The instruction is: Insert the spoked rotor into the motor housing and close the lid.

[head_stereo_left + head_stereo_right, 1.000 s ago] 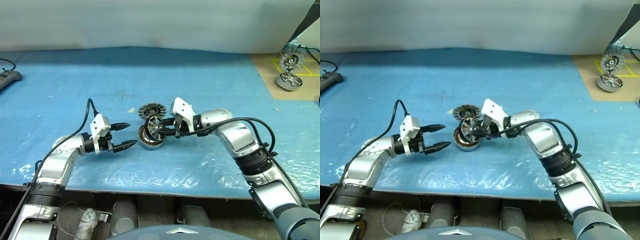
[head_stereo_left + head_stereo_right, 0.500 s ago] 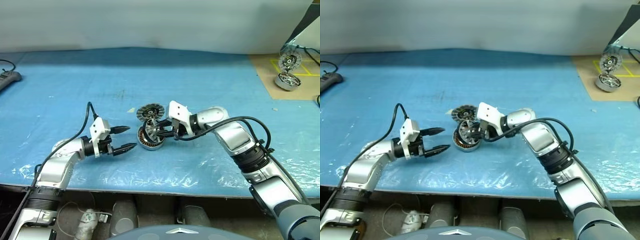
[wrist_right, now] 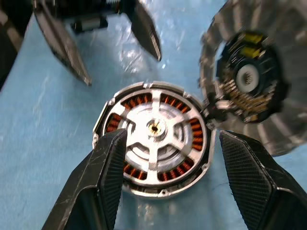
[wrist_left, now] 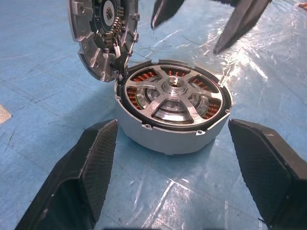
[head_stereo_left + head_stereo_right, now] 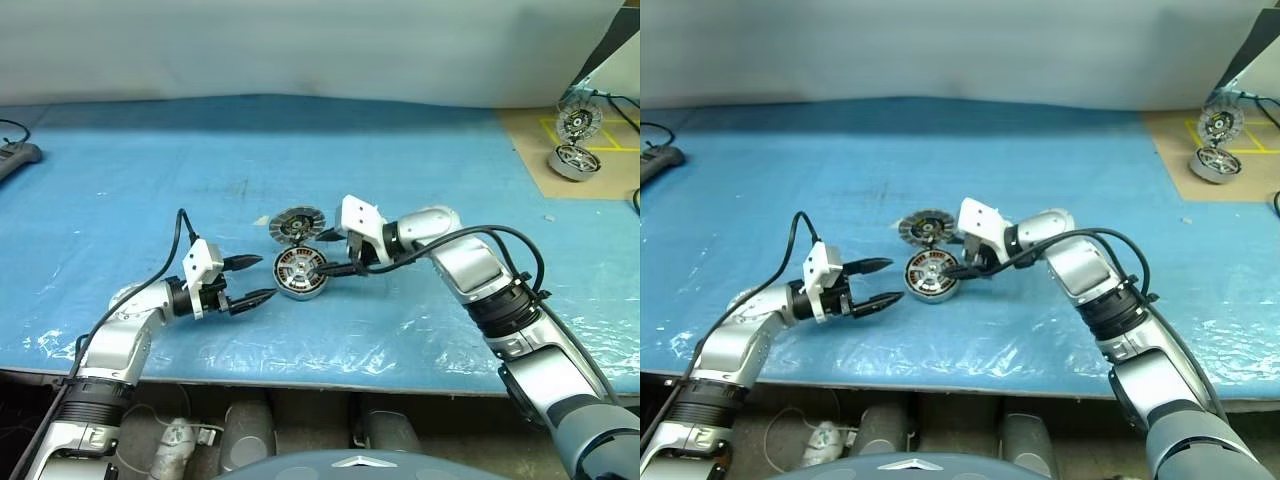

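Note:
The motor housing [image 5: 300, 273] sits on the blue table cover, copper windings showing in its ring. The spoked rotor [image 4: 175, 96] lies flat inside it, hub up. The lid [image 5: 295, 225] stands tilted against the housing's far rim, its ribbed, dark-centred face toward me. My right gripper [image 5: 330, 252] hangs open just right of the housing with nothing between its fingers [image 4: 240, 24]. My left gripper [image 5: 256, 279] is open and level on the housing's left side, a short gap away, also holding nothing.
A brown board [image 5: 530, 150] at the back right carries two more motor parts [image 5: 574, 161]. A dark device [image 5: 15, 155] lies at the far left edge. A small pale scrap [image 5: 262, 221] lies left of the lid. The table's front edge runs close below both arms.
My right gripper has opened and let go of the rotor. The rotor, held on edge at the housing before, now lies flat inside it. The left arm has not moved.

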`<state>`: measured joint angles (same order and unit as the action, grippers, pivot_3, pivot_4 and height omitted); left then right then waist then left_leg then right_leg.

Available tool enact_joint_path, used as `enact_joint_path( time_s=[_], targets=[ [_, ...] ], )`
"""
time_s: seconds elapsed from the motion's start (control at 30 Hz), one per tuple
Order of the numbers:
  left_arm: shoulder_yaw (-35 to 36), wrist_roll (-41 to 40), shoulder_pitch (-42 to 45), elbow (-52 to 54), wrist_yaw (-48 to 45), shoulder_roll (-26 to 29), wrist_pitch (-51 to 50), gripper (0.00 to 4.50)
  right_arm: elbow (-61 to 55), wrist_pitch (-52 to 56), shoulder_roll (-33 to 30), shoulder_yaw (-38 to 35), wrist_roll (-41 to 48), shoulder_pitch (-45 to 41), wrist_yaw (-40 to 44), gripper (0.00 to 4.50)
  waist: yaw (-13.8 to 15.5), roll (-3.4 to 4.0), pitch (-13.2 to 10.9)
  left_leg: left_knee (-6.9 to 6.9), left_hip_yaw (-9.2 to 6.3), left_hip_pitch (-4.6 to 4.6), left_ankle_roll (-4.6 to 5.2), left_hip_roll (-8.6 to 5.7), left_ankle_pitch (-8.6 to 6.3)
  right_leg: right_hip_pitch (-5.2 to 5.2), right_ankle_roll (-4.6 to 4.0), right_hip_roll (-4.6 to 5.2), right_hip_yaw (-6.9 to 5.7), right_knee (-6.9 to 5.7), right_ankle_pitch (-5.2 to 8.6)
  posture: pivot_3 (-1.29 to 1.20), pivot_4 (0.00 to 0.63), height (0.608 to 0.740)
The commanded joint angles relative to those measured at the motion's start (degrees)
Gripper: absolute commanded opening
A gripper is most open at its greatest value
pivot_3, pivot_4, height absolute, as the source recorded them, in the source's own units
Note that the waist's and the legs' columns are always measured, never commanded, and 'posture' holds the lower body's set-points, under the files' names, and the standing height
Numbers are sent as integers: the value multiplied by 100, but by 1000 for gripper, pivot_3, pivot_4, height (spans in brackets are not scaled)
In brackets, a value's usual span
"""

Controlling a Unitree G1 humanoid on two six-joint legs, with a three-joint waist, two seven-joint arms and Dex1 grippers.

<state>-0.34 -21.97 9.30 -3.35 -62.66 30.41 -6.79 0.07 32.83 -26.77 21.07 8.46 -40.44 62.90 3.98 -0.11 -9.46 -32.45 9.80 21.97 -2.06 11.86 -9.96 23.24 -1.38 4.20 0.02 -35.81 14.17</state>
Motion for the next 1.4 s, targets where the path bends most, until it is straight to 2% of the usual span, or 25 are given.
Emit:
enact_joint_path(
  time_s=[0.03, 0.27, 0.47, 0.63, 0.8, 1.0, 1.17, 1.27, 1.37, 1.4],
  targets=[
    [36, -43, 67, 110, 34, -41, 79, 3941, -160, 106, 217, -201, 265, -63, -108, 2584, -2, 0, 0, 0, 0, 0, 0, 1, 0, 0, 0, 0, 0, 0, 0, 0, 150, 740],
    [177, -185, 166, 106, 180, -78, -144, 3941, 298, 8, 500, 162, -103, 154, -477, 67, 1, 0, 0, 0, 0, 2, 0, -1, 0, 1, 0, 1, -1, 2, 0, 0, 150, 740],
    [474, -534, 509, -124, 383, -107, -591, 3941, 729, -35, 698, 266, -230, 119, -630, 67, -1, 0, 0, -2, 0, 1, -1, -1, 0, 2, 0, 0, 0, -5, 0, 0, 150, 740],
    [812, -1107, 984, -267, 675, -312, -1369, 3941, 831, -377, 400, 621, -650, 346, -539, 67, 7, -2, 2, -6, 0, -1, -1, -3, 0, -2, 0, 1, -1, -6, 0, 0, 150, 740],
    [1126, -1561, 1764, -711, 1014, -646, -1926, 3941, 243, 269, 434, -288, 322, 352, -359, 67, 30, -5, 0, -13, -3, -6, -1, -3, 0, -14, 0, 2, -2, -6, 0, 0, 150, 740],
    [1599, -1903, 3097, -2117, 1426, -1035, -2328, 3941, -981, 1118, -3, -922, 969, 674, -455, 67, 64, -10, -3, -21, -6, 5, 1, -2, 2, -8, 1, 0, -5, -7, -2, 0, 150, 740],
    [1815, -1765, 3726, -3289, 1560, -1412, -1992, 3941, -1747, 1620, -313, -1491, 1194, 1372, -994, 67, 149, -12, -3, -6, -7, 6, 11, -7, 8, -9, 20, 1, -6, 5, -13, 0, 150, 740],
    [1568, -1244, 3937, -4016, 1507, -1598, -1275, 3941, -1903, 1825, -463, -1685, 1152, 1775, -1355, 67, 164, -14, -5, 3, -8, 6, 11, -6, 8, -8, 24, 1, -9, 9, -15, 0, 150, 740],
    [1462, -924, 4230, -4731, 1402, -1786, -917, 3344, -2066, 1964, -609, -1823, 1234, 2113, -1516, 36, 172, -20, -8, 3, -12, 9, 0, -7, 1, -9, 26, 2, -12, 12, -16, 0, 150, 740],
    [1469, -845, 4342, -4987, 1396, -1846, -802, 3015, -2086, 1999, -654, -1854, 1255, 2224, -1550, 36, 181, -21, -9, 3, -12, 9, -1, -7, 1, -9, 27, 2, -12, 13, -17, 0, 150, 740]
  ],
)
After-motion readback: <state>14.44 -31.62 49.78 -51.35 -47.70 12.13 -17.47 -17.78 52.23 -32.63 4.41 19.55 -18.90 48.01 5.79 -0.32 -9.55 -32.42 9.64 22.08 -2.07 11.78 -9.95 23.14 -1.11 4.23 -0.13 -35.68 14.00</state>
